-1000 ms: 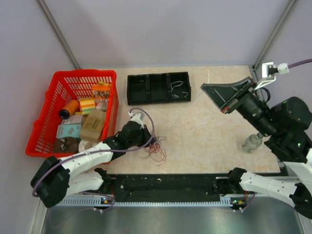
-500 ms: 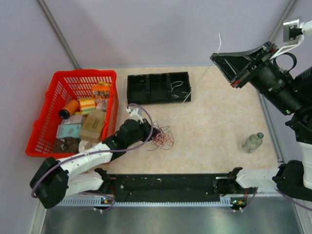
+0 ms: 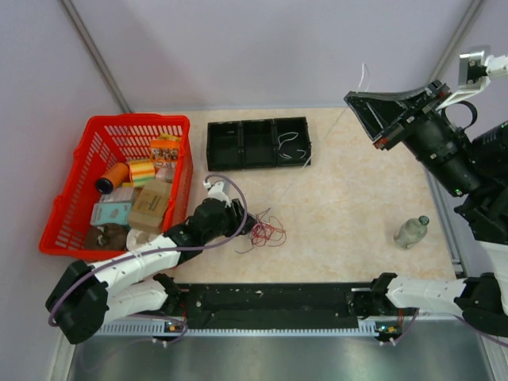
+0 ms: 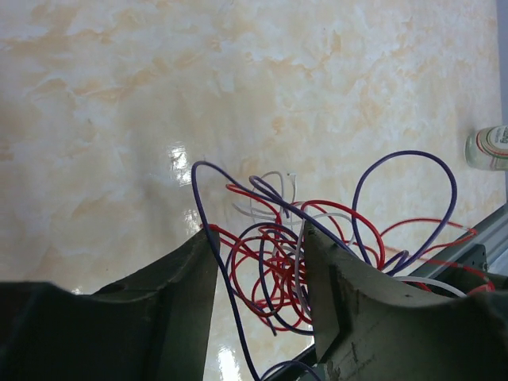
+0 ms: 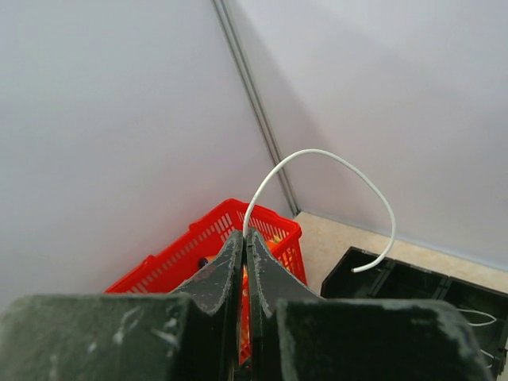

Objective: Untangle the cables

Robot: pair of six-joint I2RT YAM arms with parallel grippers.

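Far left, our red plastic basket (image 3: 135, 117) holds boxes (image 3: 151, 205); black tray's (image 3: 214, 144) right cell, white wires (image 3: 290, 147); left end effector (image 4: 256, 232) gapes around tangled cables (image 4: 282, 274); right end effector (image 5: 244, 234) pinches one white wire (image 5: 317, 150).

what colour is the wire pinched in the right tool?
White. The wire loops up from the shut right tool; right wrist view shows it best.

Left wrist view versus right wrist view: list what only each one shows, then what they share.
Left wrist only: the cable tangle, red, white and purple loops lying between the parted jaws of the left gripper, plus a bottle at the right edge. Right wrist only: the right gripper shut on one white cable arching upward, the red basket, the black tray. Shared: the marbled tabletop.
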